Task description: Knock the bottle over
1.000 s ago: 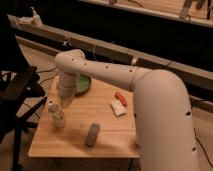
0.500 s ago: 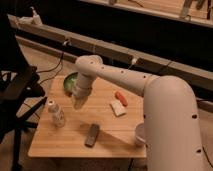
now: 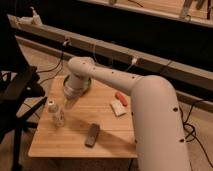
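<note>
The bottle (image 3: 56,115) is small and clear, with a white cap and a pale label. It stands upright on the left part of the wooden table (image 3: 75,145). My gripper (image 3: 68,101) hangs from the white arm's wrist (image 3: 74,86), just right of the bottle's cap and a little behind it, close to it. I cannot see any contact between them. The big white arm reaches in from the right foreground.
A green dish (image 3: 87,83) lies behind the wrist. A red item (image 3: 121,97) and a white packet (image 3: 118,108) lie on the table's right side, and a dark flat object (image 3: 92,135) lies near the front. A black chair (image 3: 17,90) stands at the left. A white spray bottle (image 3: 35,17) stands on the far ledge.
The wrist swung right, away from the bottle, then came back left and lower, close to the bottle's cap. The bottle has stayed upright in the same spot.
</note>
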Controlling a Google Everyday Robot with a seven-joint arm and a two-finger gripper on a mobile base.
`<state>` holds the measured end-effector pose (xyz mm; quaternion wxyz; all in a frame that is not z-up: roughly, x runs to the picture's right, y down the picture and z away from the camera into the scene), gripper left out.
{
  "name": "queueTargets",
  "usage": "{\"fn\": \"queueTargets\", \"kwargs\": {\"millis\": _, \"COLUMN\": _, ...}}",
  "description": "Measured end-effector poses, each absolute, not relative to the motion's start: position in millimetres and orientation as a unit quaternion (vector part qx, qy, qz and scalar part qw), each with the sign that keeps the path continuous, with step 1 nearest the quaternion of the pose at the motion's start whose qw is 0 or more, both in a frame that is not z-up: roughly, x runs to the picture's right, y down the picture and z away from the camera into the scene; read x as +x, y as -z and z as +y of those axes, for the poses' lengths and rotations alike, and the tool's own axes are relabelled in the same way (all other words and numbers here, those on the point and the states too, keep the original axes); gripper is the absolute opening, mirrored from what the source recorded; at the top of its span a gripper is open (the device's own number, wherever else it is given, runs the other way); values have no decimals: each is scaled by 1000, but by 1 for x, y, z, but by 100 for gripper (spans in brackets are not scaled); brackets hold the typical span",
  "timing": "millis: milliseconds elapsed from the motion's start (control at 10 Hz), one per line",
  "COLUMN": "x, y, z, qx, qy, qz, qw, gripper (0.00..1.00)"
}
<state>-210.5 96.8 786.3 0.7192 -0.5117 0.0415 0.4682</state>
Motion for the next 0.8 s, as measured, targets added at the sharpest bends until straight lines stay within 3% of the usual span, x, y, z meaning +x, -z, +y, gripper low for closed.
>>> {"fn": "queueTargets", "kwargs": {"millis": 200, "x": -241, "y": -779, "z": 102, "qx": -533, "qy": -439, "qz": 18, "qw": 724, "gripper": 1}}
{"fn": "queueTargets", "kwargs": {"millis": 500, "x": -260, "y": -775, "z": 99, "qx": -530, "qy": -437, "qz": 19, "qw": 726, "gripper": 24}}
{"fn": "queueTargets", "kwargs": {"millis": 800, "x": -237, "y": -779, "z": 95, "qx": -522, "qy": -439, "qz": 12, "qw": 731, "gripper": 27}}
